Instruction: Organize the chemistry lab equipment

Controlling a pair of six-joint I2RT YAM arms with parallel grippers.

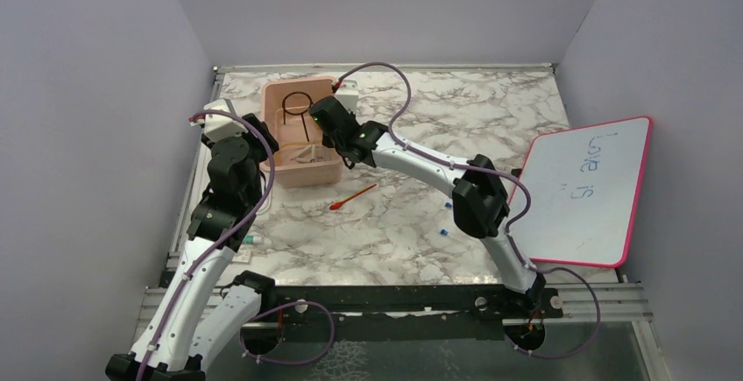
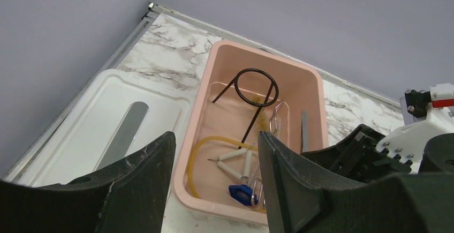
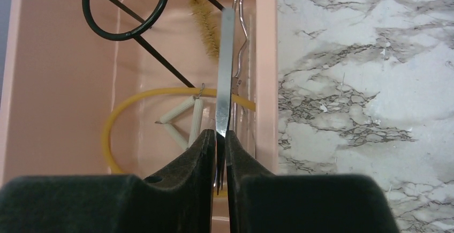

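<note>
My right gripper (image 3: 221,136) hangs over the right side of the pink tub (image 3: 266,56), shut on flat metal tweezers (image 3: 225,72) that point away into it. In the tub lie a black wire ring (image 3: 160,61), tan rubber tube (image 3: 110,131), small brush (image 3: 206,19), thin metal tongs (image 3: 243,29), a white triangle (image 2: 235,155) and a blue piece (image 2: 238,193). My left gripper (image 2: 217,136) is open and empty above the tub's left rim. A red-tipped stick (image 1: 353,197) and two tiny blue pieces (image 1: 443,234) lie on the marble table.
The tub's white lid (image 2: 107,120) lies left of the tub by the table's left rail. A pink-framed whiteboard (image 1: 587,193) leans at the right edge. Grey walls enclose the table on three sides.
</note>
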